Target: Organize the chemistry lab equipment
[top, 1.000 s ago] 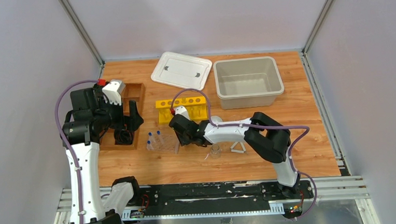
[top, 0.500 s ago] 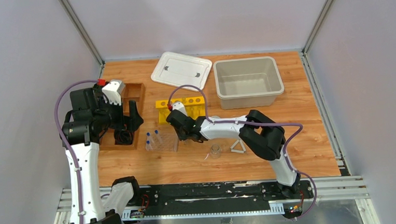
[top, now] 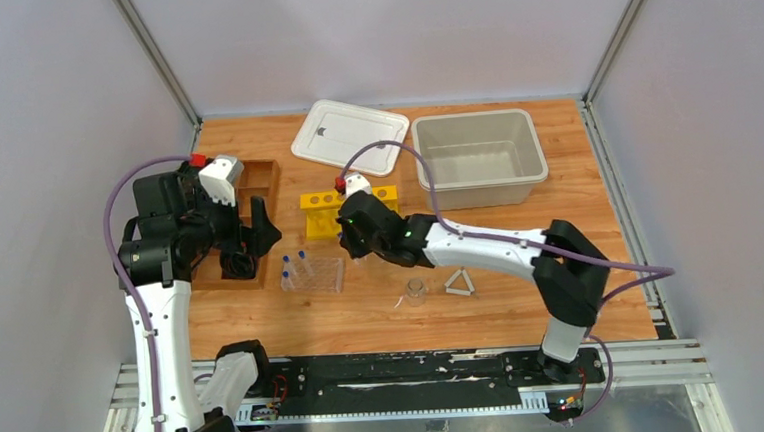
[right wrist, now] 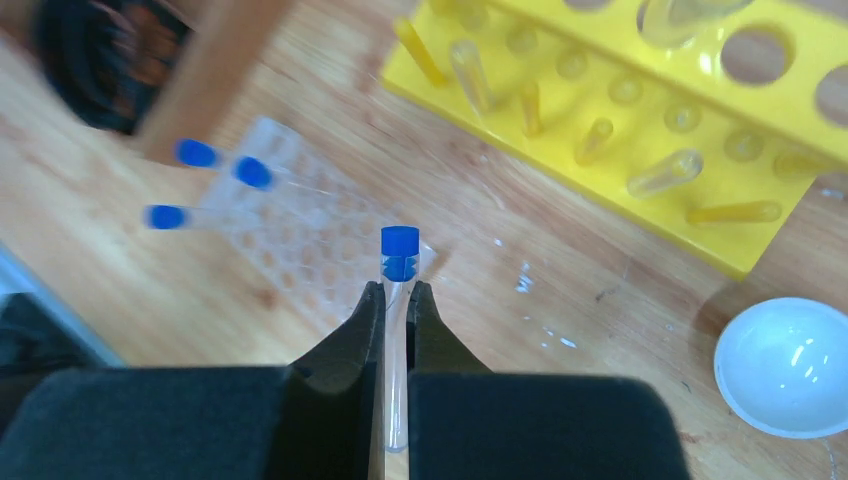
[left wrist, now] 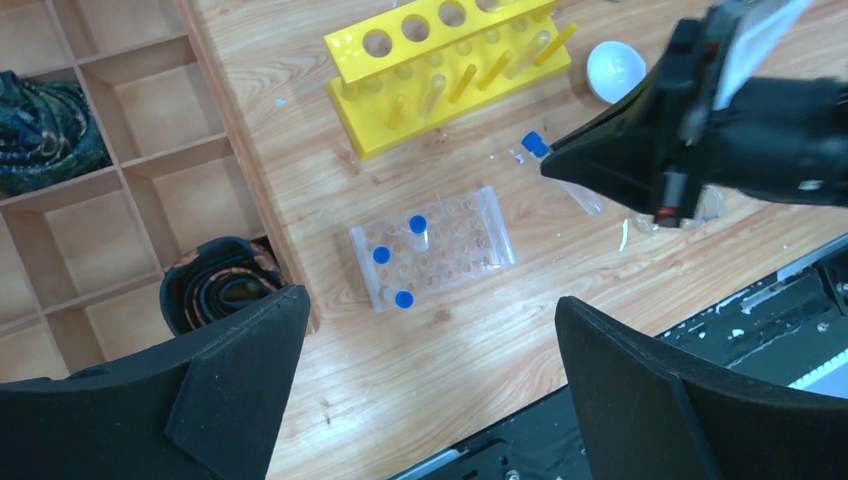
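My right gripper (right wrist: 398,290) is shut on a clear blue-capped tube (right wrist: 399,250) and holds it above the table at the right end of the clear plastic rack (right wrist: 300,235). In the top view this gripper (top: 352,240) hangs between the rack (top: 313,273) and the yellow rack. Three blue-capped tubes (left wrist: 381,255) stand in the clear rack (left wrist: 470,240). A small glass beaker (top: 416,291) and a white triangle (top: 459,283) lie right of it. A small white bowl sits by the yellow rack. My left gripper (left wrist: 430,310) is open and empty, high over the rack's left side (top: 254,242).
A yellow test-tube rack (top: 349,208) stands just behind the clear rack. A wooden compartment box (top: 248,224) with dark coiled items is at the left. A white lid (top: 349,135) and a grey bin (top: 477,157) are at the back.
My right gripper has risen and moved back from beside the clear rack, with the tube in it, and the right arm has stretched out. The left arm has barely moved.
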